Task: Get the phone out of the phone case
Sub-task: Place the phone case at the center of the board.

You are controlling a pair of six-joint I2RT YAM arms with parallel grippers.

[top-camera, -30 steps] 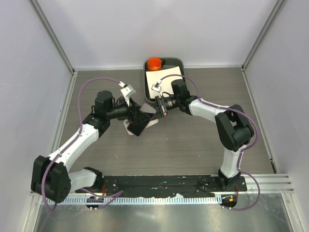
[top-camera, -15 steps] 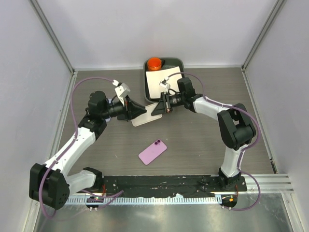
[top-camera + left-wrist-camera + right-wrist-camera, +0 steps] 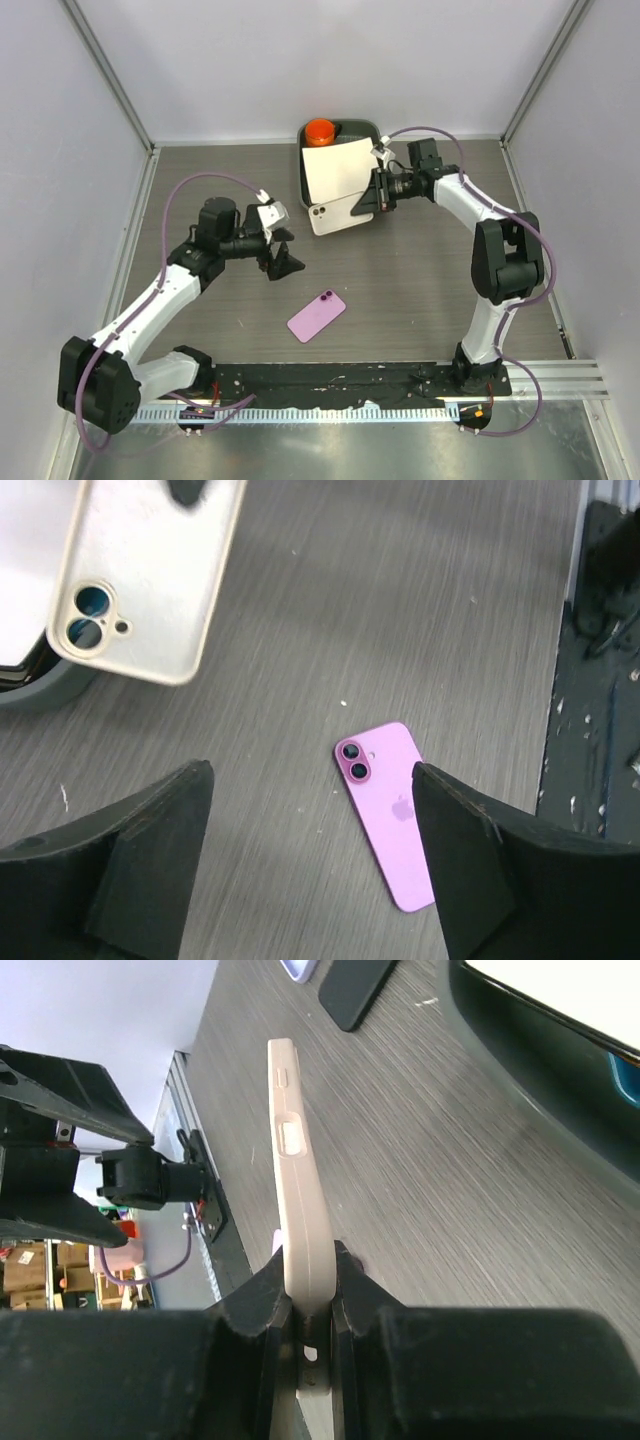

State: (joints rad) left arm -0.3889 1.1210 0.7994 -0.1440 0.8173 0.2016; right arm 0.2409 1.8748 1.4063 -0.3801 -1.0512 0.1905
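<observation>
Two arms: 0.5 s ago they met over the case at mid-table; now they are parted.
Table [image 3: 430,290]: grey wood-grain, unchanged.
Tray [image 3: 372,128]: dark, at 12 o'clock against the far wall, in the same place. It holds a white sheet [image 3: 335,170] and an orange round object [image 3: 320,131].
Left gripper [image 3: 285,252]: backed off to 9 o'clock of table centre. The jaws are spread wide and hold nothing.
Right gripper [image 3: 364,202]: drawn back toward 1 o'clock. The jaws are clamped on the case's edge, and it carries the case alone.
Phone case [image 3: 338,213]: cream, empty, camera cut-out showing. It is held off the table and overlaps the tray's near rim in the top view. It was further toward 9 o'clock 0.5 s ago.
Phone [image 3: 316,315]: pink, out of the case, lying back-up on the table at 7 o'clock of centre, well apart from the case. It is in the same spot as 0.5 s ago; 1.0 s ago it was not lying there.
Marking: Apple logo [image 3: 403,807] on the phone's back, with twin lenses at one corner.
</observation>
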